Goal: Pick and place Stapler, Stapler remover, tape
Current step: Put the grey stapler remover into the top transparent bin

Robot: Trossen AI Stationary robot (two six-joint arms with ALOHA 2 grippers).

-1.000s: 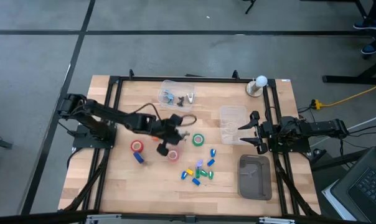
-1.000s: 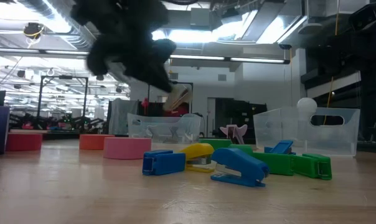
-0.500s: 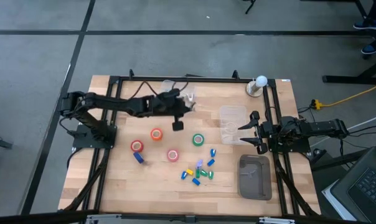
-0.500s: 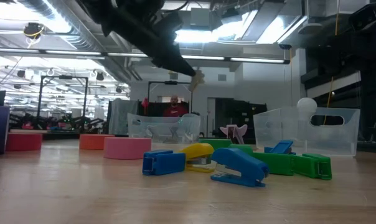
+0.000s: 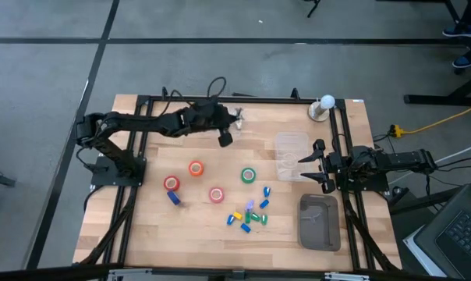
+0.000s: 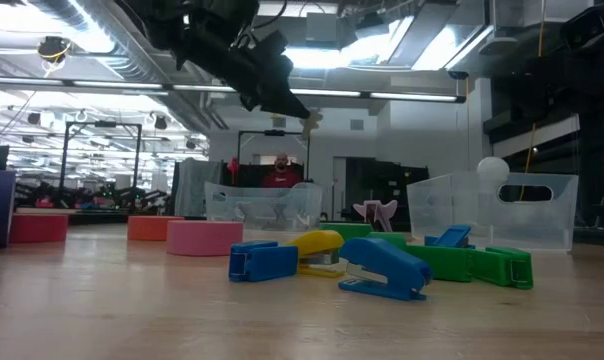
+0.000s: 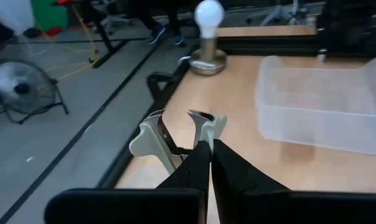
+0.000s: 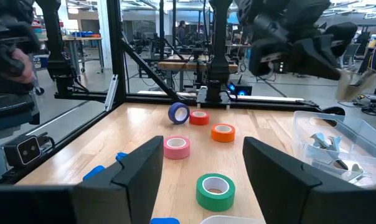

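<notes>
Left hand carrying a staple remover over the far bin

The left hand [image 5: 226, 139], pinched tight on a pale staple remover [image 7: 175, 140], hangs high over the clear bin [image 5: 220, 119] at the surface's far edge, likely its drop spot. Tape rolls [image 5: 196, 168] lie mid-surface, staplers [image 6: 382, 268] nearer. The right hand [image 5: 304, 162] waits agape at the right edge. Bin contents are indistinct.

The table [image 5: 142, 234] is pale wood with a black frame. The tape rolls have pale centres — red [image 5: 171, 183], orange [image 5: 196, 168], pink [image 5: 217, 194] and green [image 5: 249, 175]. The small staplers [image 5: 247, 215] are blue, yellow and green. The stapler remover [image 7: 175, 134] is beige with metal claws — the left gripper [image 7: 208, 163] is black. The tray [image 5: 320, 222] is grey.
</notes>
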